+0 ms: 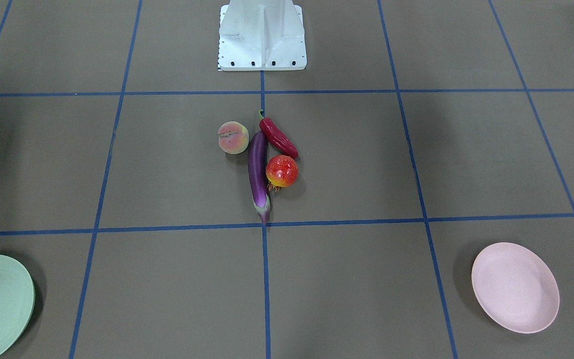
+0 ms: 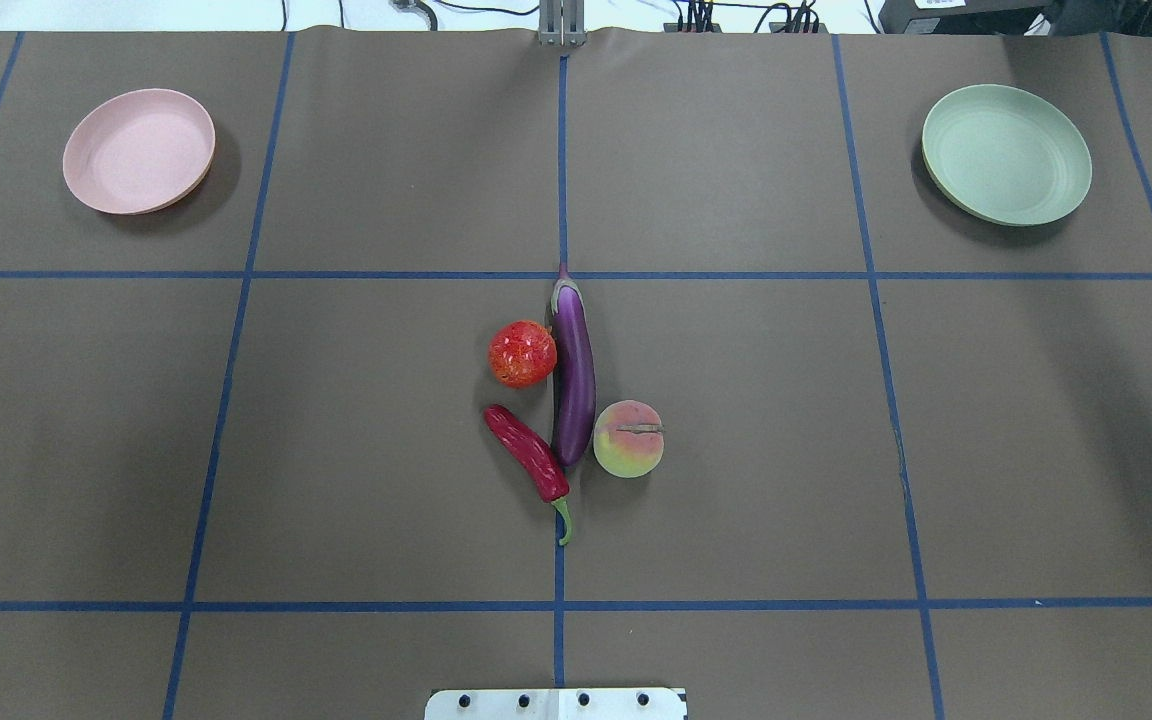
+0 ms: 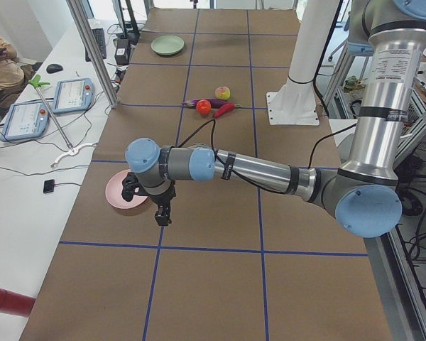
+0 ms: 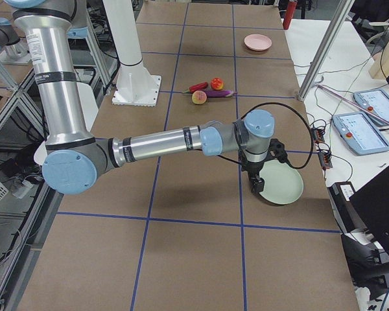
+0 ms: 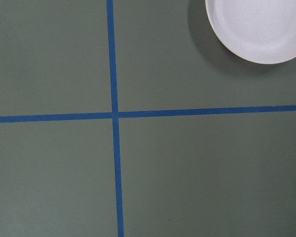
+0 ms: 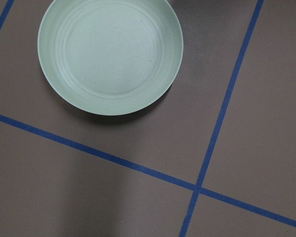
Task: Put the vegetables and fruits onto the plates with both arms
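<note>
The purple eggplant (image 2: 573, 375) lies at the table's middle. The pomegranate (image 2: 522, 353) and the red chili (image 2: 526, 455) lie against its left side, and the peach (image 2: 628, 438) touches its right. The pink plate (image 2: 139, 150) sits far left and the green plate (image 2: 1006, 153) far right; both are empty. My left gripper (image 3: 161, 213) hangs above the table beside the pink plate (image 3: 117, 192). My right gripper (image 4: 258, 186) hangs at the green plate's (image 4: 282, 183) edge. They show only in the side views, and both are open.
The white fixed base (image 1: 262, 37) stands at the robot's side of the table. Blue tape lines (image 2: 561, 605) cross the brown table cover. An operator's desk with tablets (image 3: 53, 99) runs along the far edge.
</note>
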You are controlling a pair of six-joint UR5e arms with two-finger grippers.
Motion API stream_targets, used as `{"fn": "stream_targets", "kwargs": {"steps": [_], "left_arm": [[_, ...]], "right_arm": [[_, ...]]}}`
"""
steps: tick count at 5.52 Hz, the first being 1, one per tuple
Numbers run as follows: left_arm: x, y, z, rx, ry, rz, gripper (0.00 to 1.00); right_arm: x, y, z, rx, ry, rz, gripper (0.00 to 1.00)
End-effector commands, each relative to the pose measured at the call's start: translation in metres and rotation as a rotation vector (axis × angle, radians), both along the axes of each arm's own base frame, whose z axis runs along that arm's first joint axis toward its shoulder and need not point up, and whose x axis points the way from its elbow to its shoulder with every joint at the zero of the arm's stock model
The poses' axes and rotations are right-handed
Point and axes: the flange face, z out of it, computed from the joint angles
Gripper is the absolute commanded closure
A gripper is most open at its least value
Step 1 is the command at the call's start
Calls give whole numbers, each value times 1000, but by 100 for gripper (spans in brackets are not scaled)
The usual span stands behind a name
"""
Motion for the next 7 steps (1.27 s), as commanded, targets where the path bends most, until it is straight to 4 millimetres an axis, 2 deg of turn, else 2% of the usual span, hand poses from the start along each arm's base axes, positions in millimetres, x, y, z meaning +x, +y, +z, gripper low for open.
{"fn": "stream_targets", "kwargs": {"steps": [1,2,3,4,5,6,7], "left_arm": [[-1,1,-16,39,2,-2,0],[-2,3,-24,55,-11,-7,0],[0,38,-10,33,26,-6,0],[1,44,-17,74,30,0,0],[3,44,-21,153,35,1,0],[10,44,-16,160,36,15,0],[16,42,-23,199,48,22,0]], "right_arm": [[-2,5,4,-24,30,-4,0],[-2,11,6,-27,16,-6,0],[-1,33,6,-23,9,-8,0],[-3,43,21,-11,5,-18,0],[-15,40,43,12,-18,-22,0],[-20,44,40,-34,-81,11,0],[-51,44,30,23,-109,-48,0]]}}
